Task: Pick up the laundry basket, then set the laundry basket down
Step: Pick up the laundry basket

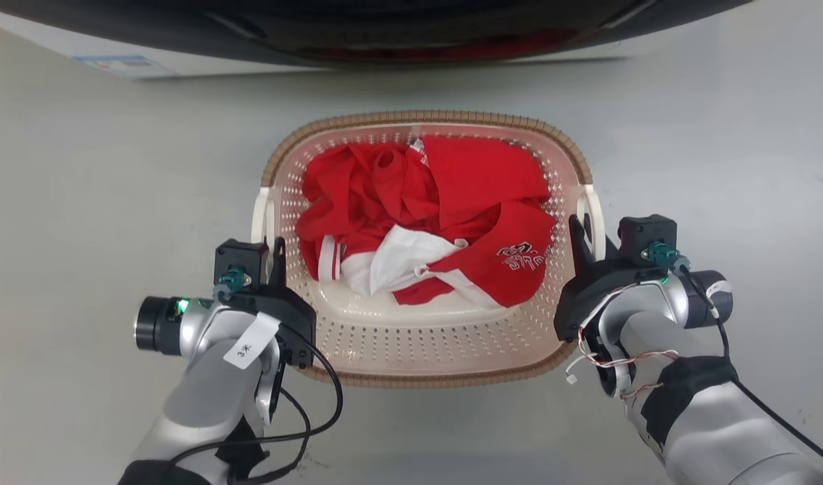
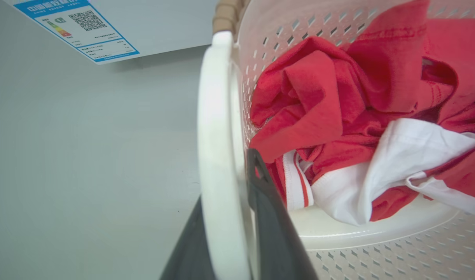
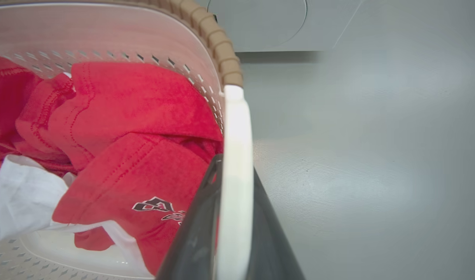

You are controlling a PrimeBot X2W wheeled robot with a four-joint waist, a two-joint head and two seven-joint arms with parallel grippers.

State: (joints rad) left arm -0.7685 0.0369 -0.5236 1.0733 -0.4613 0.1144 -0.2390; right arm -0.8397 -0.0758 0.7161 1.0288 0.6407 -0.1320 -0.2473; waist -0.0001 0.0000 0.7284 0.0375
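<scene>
The laundry basket (image 1: 418,340), cream-pink with a brown woven rim, sits centred on the grey floor and holds red and white clothes (image 1: 445,202). My left gripper (image 1: 275,252) has its two dark fingers on either side of the basket's left white handle (image 2: 218,136), pressed against it. On the other side, my right gripper (image 1: 578,237) clamps the right white handle (image 3: 237,128) the same way. I cannot tell whether the basket's base touches the floor.
A washer (image 1: 411,27) with a dark curved front stands just beyond the basket. Its white panel carries a blue energy label (image 2: 82,27). Bare grey floor (image 1: 81,202) spreads to the left and right of the basket.
</scene>
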